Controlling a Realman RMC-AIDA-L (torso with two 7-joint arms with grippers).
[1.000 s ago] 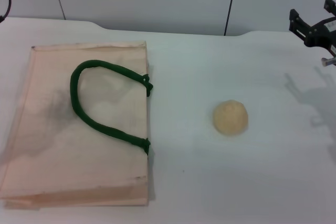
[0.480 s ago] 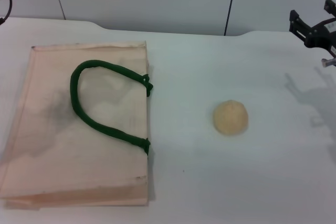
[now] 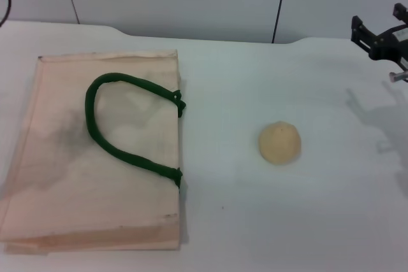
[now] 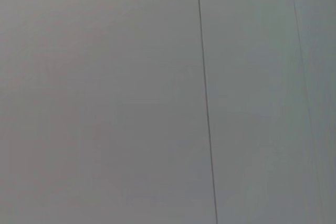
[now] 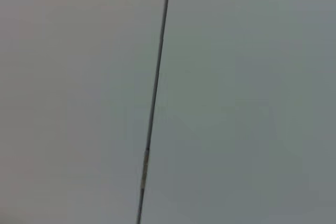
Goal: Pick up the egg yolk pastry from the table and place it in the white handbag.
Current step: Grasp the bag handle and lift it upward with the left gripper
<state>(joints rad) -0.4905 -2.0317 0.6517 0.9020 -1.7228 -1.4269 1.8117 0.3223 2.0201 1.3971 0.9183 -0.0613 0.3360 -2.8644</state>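
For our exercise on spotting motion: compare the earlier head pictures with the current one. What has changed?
Almost nothing. The right gripper, at the table's far right edge, drifted very slightly down; nothing was grasped or released. The small round pale yellow egg yolk pastry and the flat cream fabric handbag with green handles lie unmoved.
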